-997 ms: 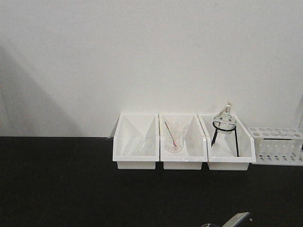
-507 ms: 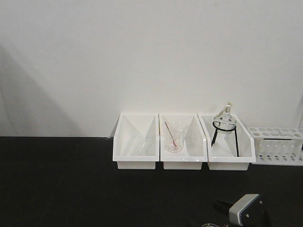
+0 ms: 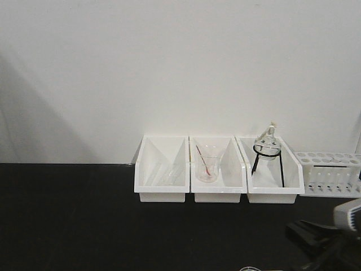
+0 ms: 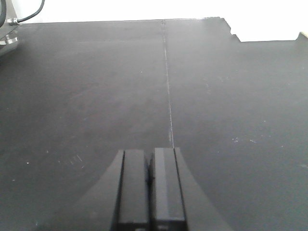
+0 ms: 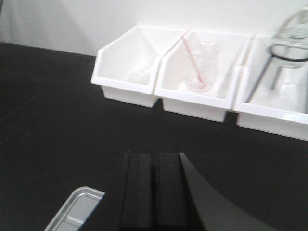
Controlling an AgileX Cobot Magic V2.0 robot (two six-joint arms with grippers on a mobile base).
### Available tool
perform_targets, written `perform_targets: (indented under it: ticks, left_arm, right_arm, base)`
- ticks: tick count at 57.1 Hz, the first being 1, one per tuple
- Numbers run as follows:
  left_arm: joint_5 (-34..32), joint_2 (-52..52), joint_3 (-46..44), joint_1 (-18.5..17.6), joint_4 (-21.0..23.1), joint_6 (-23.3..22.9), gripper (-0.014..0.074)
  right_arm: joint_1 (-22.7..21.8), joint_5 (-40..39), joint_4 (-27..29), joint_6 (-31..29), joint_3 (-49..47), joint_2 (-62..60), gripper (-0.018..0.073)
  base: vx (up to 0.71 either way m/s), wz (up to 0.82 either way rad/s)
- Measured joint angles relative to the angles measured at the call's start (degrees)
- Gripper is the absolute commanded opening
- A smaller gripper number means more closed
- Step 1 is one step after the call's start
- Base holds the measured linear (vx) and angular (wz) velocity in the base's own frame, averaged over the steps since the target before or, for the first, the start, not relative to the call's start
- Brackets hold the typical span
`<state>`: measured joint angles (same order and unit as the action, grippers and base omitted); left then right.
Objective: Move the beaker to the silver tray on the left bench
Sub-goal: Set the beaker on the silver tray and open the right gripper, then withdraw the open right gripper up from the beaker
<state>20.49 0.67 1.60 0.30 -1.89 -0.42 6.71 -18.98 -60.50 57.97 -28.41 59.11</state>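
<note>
Three white bins (image 3: 218,169) sit side by side against the wall at the back of the black bench (image 3: 67,220), in the middle of the exterior view. The left bin appears to hold faint clear glassware lying on its floor, too pale to identify. The middle bin holds a conical glass (image 3: 207,168) with a red rod leaning in it, and the right bin holds a round flask (image 3: 267,144) on a black stand. A white test tube rack (image 3: 330,174) stands just beside the right bin at the frame's right edge.

The left end effector (image 4: 150,190) fills the lower centre of its wrist view, its two dark fingers pressed together with nothing between them, over bare bench top.

The right end effector (image 5: 155,195) is likewise clenched on nothing — its fingers meet at the lower centre of the right wrist view. A corner of the silver tray (image 5: 74,211) shows at that view's lower left, on the bench just beside the fingers.

A thin curved glass rim (image 3: 252,269) pokes in at the bottom edge of the exterior view — possibly the beaker, though too little shows to be sure.
</note>
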Motion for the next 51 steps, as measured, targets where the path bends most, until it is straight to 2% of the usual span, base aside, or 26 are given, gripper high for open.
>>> perform_targets:
  ticks: [5, 11, 15, 18, 30, 39, 46, 51]
  left_arm:
    - [0.00, 0.00, 0.00, 0.00, 0.00, 0.00, 0.0001]
    - [0.00, 0.00, 0.00, 0.00, 0.00, 0.00, 0.0001]
    - [0.00, 0.00, 0.00, 0.00, 0.00, 0.00, 0.0001]
    - [0.00, 0.00, 0.00, 0.00, 0.00, 0.00, 0.0001]
    - [0.00, 0.00, 0.00, 0.00, 0.00, 0.00, 0.0001]
    - [0.00, 0.00, 0.00, 0.00, 0.00, 0.00, 0.0001]
    - [0.00, 0.00, 0.00, 0.00, 0.00, 0.00, 0.0001]
    - [0.00, 0.00, 0.00, 0.00, 0.00, 0.00, 0.0001]
  right_arm:
    - [0.00, 3.44, -13.34, 11.36, 0.67, -7.27, -0.0011]
    - [0.00, 3.25, -27.27, 23.23, 1.00, -14.12, -0.0009]
    - [0.00, 1.50, -34.54, 28.88, 1.00, -17.60, -0.0008]
    - [0.00, -1.17, -37.67, 31.76, 1.02, -19.51, -0.0008]
    - [0.00, -13.03, -40.84, 33.78, 1.02, -23.52, -0.0008]
    - [0.00, -17.91, -41.51, 34.10, 1.02, -23.70, -0.0008]
    - [0.00, -15.91, -41.02, 35.68, 1.07, -23.70, -0.0008]
    - [0.00, -5.79, -36.79, 38.72, 1.20, -23.70, -0.0008]
  base:
    - [0.00, 0.00]
    - [0.00, 0.00]
    - [0.00, 0.00]
    - [0.00, 0.00]
    - [0.00, 0.00]
    - [0.00, 0.00]
    - [0.00, 0.00]
    - [0.00, 0.00]
